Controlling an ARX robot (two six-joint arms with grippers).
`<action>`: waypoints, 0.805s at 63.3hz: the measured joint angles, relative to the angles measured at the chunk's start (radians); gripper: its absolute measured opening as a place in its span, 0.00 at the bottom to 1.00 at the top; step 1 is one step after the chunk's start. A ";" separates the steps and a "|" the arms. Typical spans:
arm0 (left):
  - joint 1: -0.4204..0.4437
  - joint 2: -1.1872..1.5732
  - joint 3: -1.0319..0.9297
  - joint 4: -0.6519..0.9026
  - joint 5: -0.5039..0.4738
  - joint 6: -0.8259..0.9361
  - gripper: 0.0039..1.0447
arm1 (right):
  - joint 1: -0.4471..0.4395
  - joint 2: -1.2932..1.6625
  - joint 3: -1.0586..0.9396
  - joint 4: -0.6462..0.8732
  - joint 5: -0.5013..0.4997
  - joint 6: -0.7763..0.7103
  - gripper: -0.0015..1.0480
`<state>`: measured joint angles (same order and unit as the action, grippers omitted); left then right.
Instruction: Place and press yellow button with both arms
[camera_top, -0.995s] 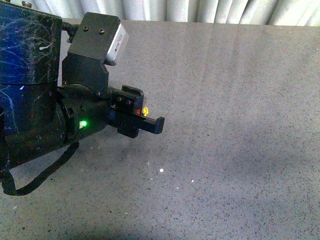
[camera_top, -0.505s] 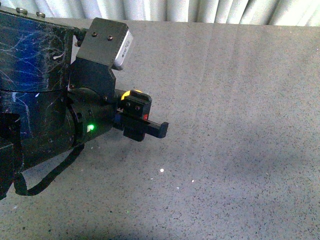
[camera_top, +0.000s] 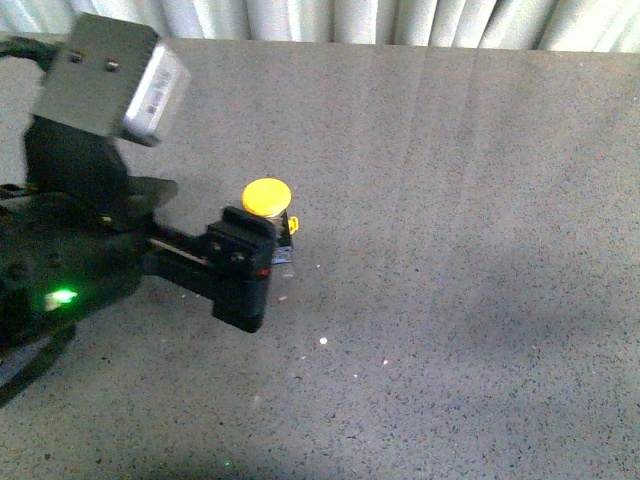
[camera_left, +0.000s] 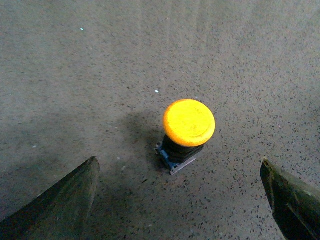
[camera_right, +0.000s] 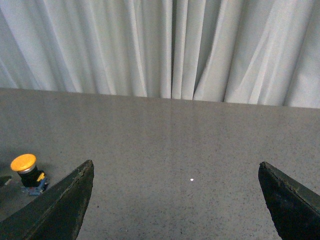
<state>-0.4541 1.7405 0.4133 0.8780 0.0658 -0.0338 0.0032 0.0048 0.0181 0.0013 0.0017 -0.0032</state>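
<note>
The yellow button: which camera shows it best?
Left wrist view: the yellow button stands mid-frame, cap, black body and bluish base clear. Front view shows it smaller, body partly behind the left arm; right wrist view shows it tiny and distant.

yellow button (camera_left: 189, 122) stands upright — free, just beside left arm (camera_top: 70, 265)

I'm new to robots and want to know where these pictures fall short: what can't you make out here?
- Front view: the left gripper covers part of the base of the yellow button; the left arm behind it is blurred.
- Front view: the right arm is out of frame.
- Right wrist view: the right gripper shows only two fingertips, cut off by the picture's edge; the button's markings are too small.
</note>
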 joint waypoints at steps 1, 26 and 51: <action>0.010 -0.023 -0.014 -0.002 0.006 0.004 0.91 | 0.000 0.000 0.000 0.000 0.000 0.000 0.91; 0.424 -0.705 -0.341 0.031 -0.087 0.027 0.50 | 0.000 0.000 0.000 0.000 -0.001 0.000 0.91; 0.450 -1.174 -0.401 -0.323 -0.066 0.029 0.01 | 0.000 0.000 0.000 0.000 -0.002 0.000 0.91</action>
<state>-0.0044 0.5667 0.0128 0.5545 0.0002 -0.0048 0.0032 0.0048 0.0181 0.0013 -0.0002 -0.0029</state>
